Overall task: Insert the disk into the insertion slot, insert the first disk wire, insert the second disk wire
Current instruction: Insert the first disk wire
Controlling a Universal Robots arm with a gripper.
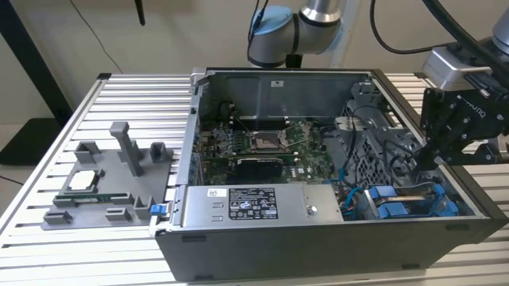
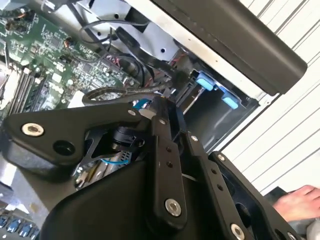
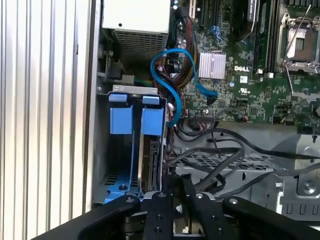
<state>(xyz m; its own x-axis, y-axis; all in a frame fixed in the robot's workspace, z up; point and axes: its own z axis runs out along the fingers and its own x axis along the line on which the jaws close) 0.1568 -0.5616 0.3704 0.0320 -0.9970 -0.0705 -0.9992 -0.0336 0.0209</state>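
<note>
The pincer [image 3: 172, 179], its fingers drawn narrow together, hangs just beside the disk [image 3: 153, 160] standing in the insertion slot [image 3: 134, 89], among black cables [image 3: 220, 131] inside the open computer case [image 1: 318, 250].

a plain cream wall [image 1: 183, 36] spans the exterior view from ten to one o'clock, evenly lit, with no hard shadows on it. at ten o'clock a black post [image 1: 30, 59] slants down to a dark base [image 1: 28, 140] at nine o'clock, which sits on pale floor [image 1: 6, 187] (just a sliver at eight o'clock). the work table [image 1: 80, 113] has a top of ribbed silver-white slats, bright under soft, diffuse light. the slats [image 3: 45, 100] appear in the first wrist view, and the same slats [image 2: 285, 125] in the second wrist view.
</note>
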